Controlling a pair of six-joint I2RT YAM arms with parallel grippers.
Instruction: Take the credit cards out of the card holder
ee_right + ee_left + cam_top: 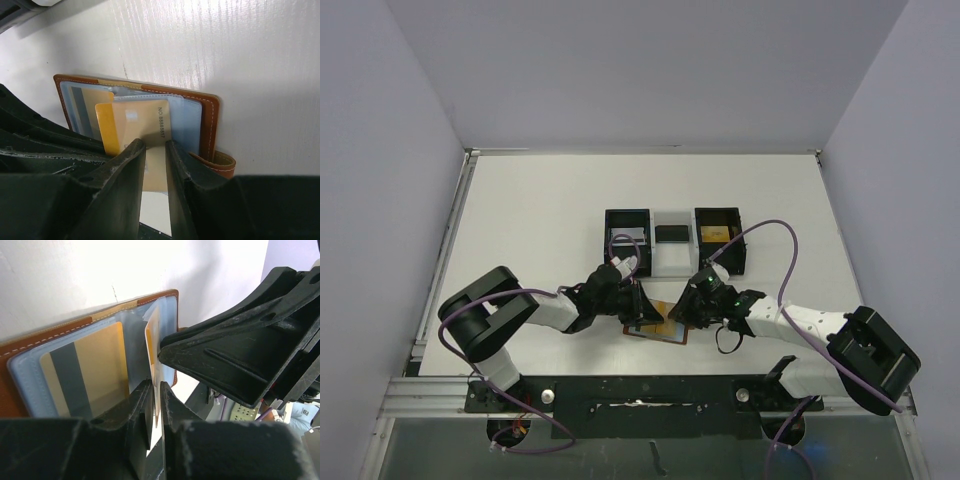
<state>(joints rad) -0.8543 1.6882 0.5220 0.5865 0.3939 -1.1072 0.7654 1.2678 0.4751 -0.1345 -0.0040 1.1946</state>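
Left claw [155, 390], narrow, straddles the gold card [153, 335], grip unclear; right claw [154, 145] narrow above it; pull straight from the card holder [212, 120].

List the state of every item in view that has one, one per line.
card holder: open, lying flat.
beige card: partly out of its pocket, between both grippers.
striped gold card: in its pocket.
left gripper: fingers close around the beige card's edge, grip unclear.
right gripper: jaws slightly apart at the beige card.
tray: dark item in middle compartment, yellow card in right.
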